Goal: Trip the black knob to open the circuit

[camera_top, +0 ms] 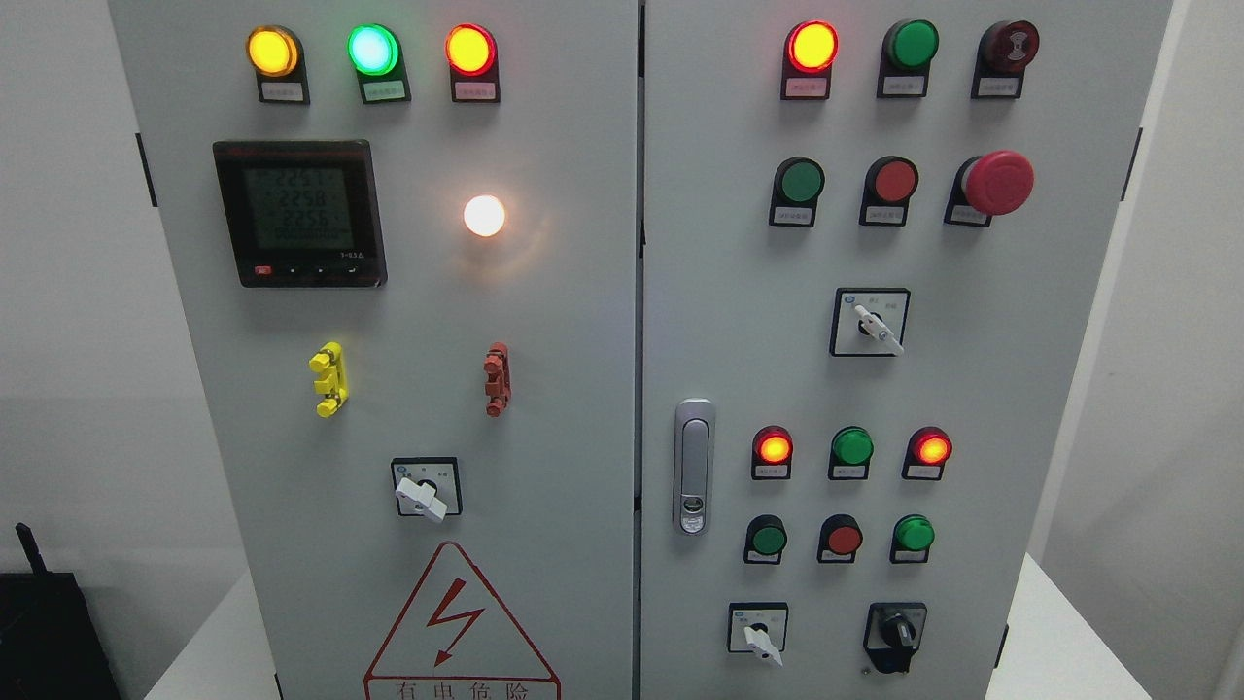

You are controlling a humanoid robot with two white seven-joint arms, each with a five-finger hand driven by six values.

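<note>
Where grey panel ends low, black knob sits rounded, glossy.

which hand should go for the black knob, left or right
Probably right. The black knob sits at the lower right of the right door, nearer where the right arm comes in. Neither robot hand is in view yet, so this rests on the knob's position only.

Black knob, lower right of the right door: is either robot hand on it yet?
Apart. The head view shows the black knob fully exposed against the right door, with no robot hand or arm anywhere in the picture.
</note>
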